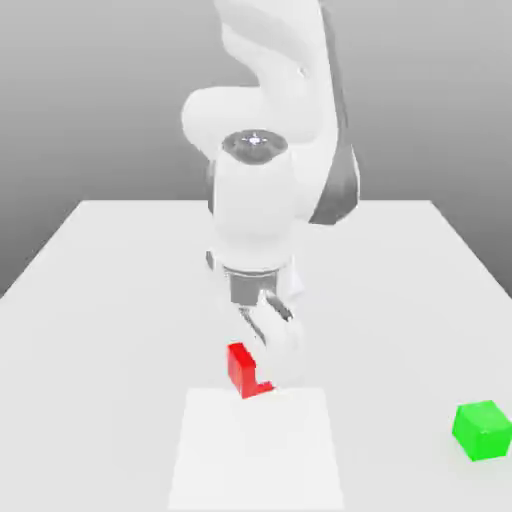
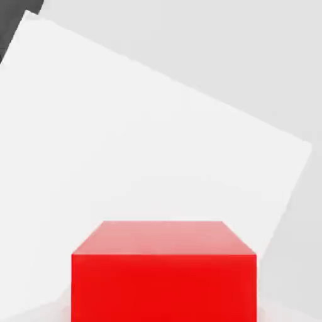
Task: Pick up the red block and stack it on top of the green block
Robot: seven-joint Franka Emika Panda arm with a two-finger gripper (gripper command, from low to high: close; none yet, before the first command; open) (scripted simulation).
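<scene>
Pinching the red block (image 1: 241, 368), the hand (image 1: 268, 345) hangs well apart from the green block (image 1: 483, 430).

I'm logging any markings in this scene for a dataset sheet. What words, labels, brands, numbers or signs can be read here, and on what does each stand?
None: no text, number, logo or sign can be read anywhere.
The red block has plain faces.
The green block has plain faces.
The white arm, the table and the pale square patch on it carry no markings.

The grey tabletop (image 1: 100, 260) carries a white square sheet (image 1: 255, 450) and, well apart from it, the green block (image 1: 483, 429).
</scene>
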